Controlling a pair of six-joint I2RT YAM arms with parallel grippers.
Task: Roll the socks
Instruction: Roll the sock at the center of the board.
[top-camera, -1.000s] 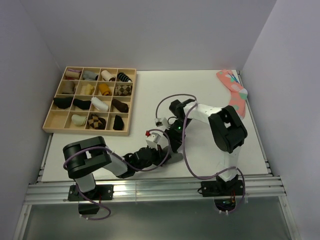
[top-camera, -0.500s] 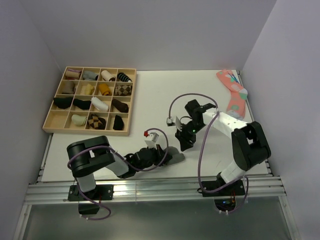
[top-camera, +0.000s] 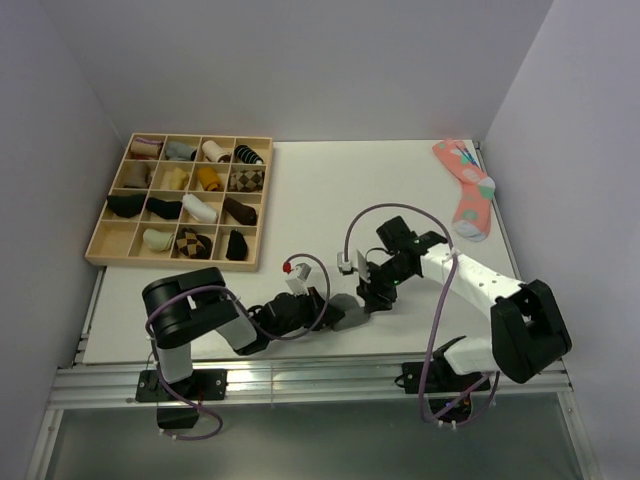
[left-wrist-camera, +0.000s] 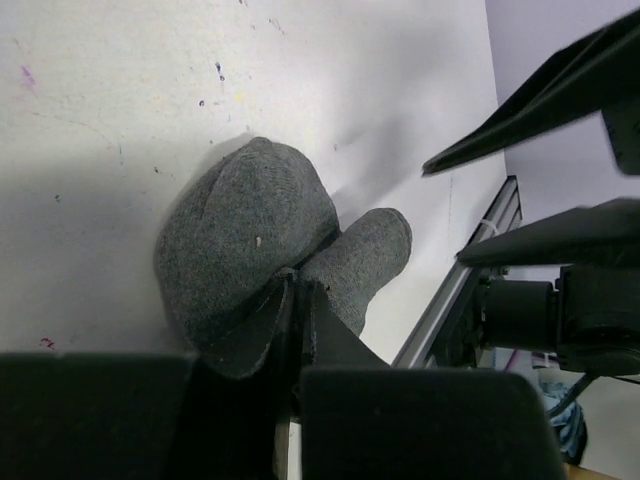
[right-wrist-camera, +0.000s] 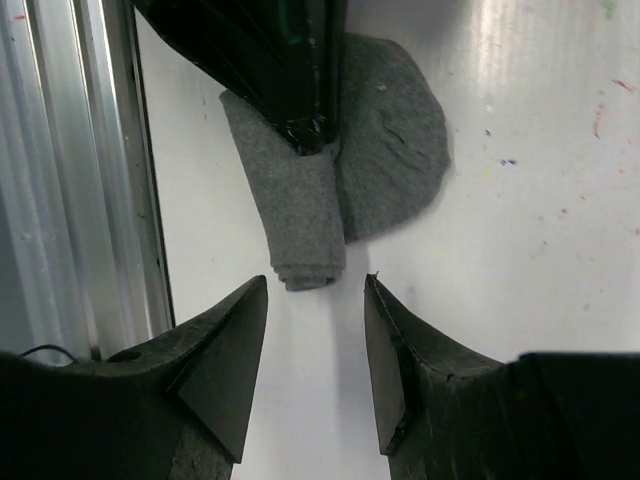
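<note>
**Grey socks pinched at the near edge of the table**

The socks are seen lying by the table's near edge, partly rolled: a short roll lies beside a flat, rounded flap. The left hand is clamped on the fold between the two. The right hand is set just off the roll's end, fingers parted, nothing gripped. A pink sock is noted far right.

1. A white bench, faintly speckled with coloured marks, carries everything.
2. A wooden tray divided into a grid of compartments sits at the far left.
3. Sock rolls in black, tan, cream, mustard and checked lie in its compartments.
4. A salmon-pink sock with coloured dots and a grey toe lies flat along the far right edge.
5. Aluminium rails run along the near edge.
</note>
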